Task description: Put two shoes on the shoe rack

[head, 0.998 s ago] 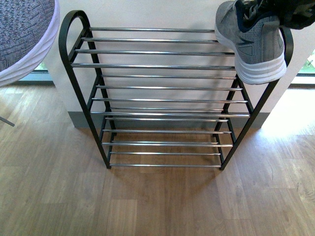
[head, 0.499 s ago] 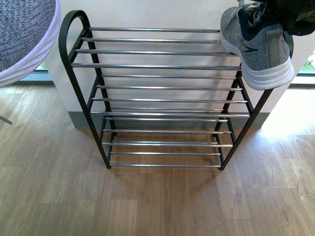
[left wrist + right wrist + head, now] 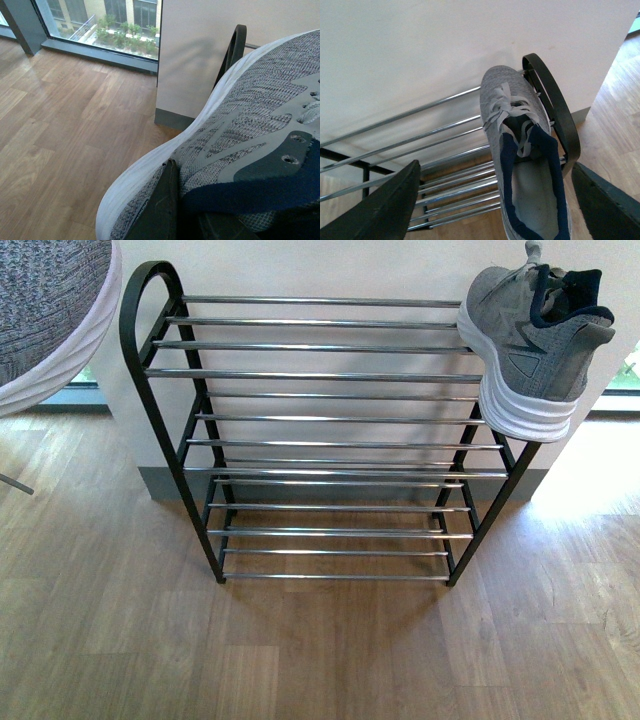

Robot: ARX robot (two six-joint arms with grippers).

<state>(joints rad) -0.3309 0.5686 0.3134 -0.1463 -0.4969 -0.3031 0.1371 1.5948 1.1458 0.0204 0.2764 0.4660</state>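
Front view: the 1st sneaker point(image 3: 530, 340), grey knit w/ white sole, is seen set on the shoe rack point(image 3: 320, 375), top tier, right end, its heel overhanging the front rod, so approx. half the task is judged done; the 2nd sneaker point(image 3: 50, 310) is seen large at upper left, off the rack, not yet placed; the rods left of the 1st sneaker carry nothing, so no obstacle is seen; wood floor point(image 3: 320, 660) below. Left wrist view: the left claw point(image 3: 180, 220) is clamped on the 2nd sneaker's collar; a window point(image 3: 100, 20) is seen beyond. Right wrist view: the right claw point(image 3: 495, 170) is spread wide above the 1st sneaker, not touching it.
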